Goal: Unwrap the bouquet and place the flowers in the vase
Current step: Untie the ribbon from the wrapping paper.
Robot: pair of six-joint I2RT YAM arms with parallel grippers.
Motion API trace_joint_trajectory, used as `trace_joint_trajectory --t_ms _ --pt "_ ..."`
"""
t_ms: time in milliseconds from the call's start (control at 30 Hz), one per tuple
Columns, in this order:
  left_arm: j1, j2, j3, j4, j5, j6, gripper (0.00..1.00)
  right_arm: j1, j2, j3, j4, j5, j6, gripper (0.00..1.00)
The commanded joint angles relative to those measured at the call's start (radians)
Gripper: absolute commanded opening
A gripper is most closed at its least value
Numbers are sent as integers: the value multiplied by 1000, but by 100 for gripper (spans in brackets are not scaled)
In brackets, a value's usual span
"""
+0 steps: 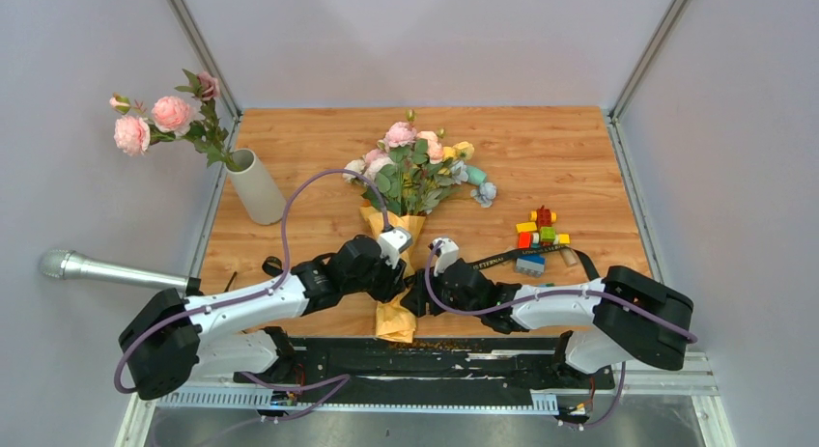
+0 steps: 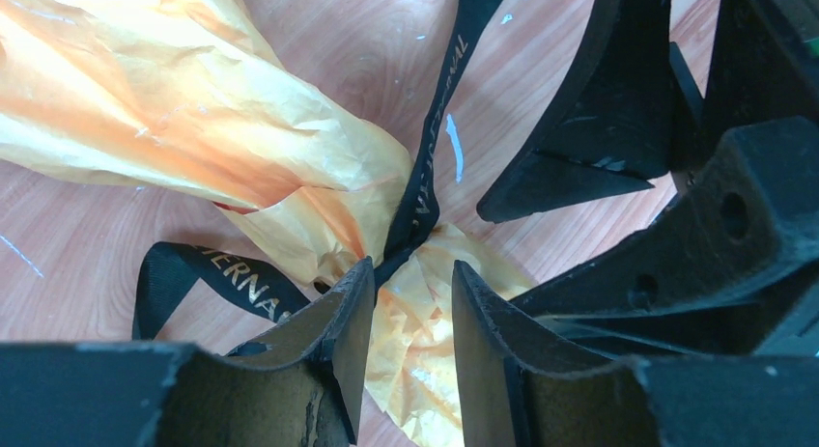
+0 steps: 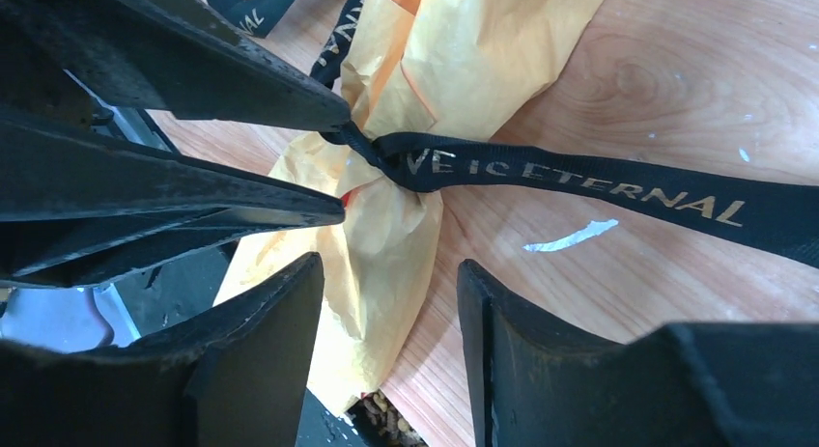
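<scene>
Wooden bench (image 1: 570, 157), with pale walls on three sides.

The bouquet (image 1: 410, 210), wrapped in crinkled orange paper: lies flat along the middle of the bench. The flowers (image 1: 417, 162), pink, white, yellow and pale blue with much green leaf, point toward the far edge. Twisted paper tail reaches the near edge.

The left gripper (image 2: 410, 273) and the right gripper (image 3: 386, 268): meet from either side at the narrow tied waist of the paper, close to the near edge. On the left one, jaws apart, with the paper tail filling the gap just below the knot. Cannot tell if pinched or only straddled. On the right one, jaws clearly parted, paper against one finger and bare wood showing beside the other.

Grey metal tube (image 1: 106, 270) with a rounded end: sticks out past the left edge, by the near-left corner.

The vase (image 1: 256, 186), an off-white cylinder: stands at the left edge toward the far corner, well apart from the bouquet. Holds pink blooms (image 1: 159, 119) with leaves.

Black strap (image 3: 579, 172) with gold letters: knotted around the paper waist, with one end running over the wood toward the right edge.

Small heap of coloured toy blocks (image 1: 541, 237): just beside that strap end.
</scene>
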Motion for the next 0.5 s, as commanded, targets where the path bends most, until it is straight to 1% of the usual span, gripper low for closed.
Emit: trace_joint_trajectory --t_ms 0,133,267,467 --pt "3 27 45 18 -20 60 43 -3 13 1 73 -15 23 53" --pt "3 56 58 2 -43 77 40 -2 20 -2 73 -15 27 51" --pt "3 66 54 9 -46 84 42 -3 29 -2 73 -15 28 50" --pt "3 75 60 -7 -111 105 43 -3 44 2 73 -15 31 42"
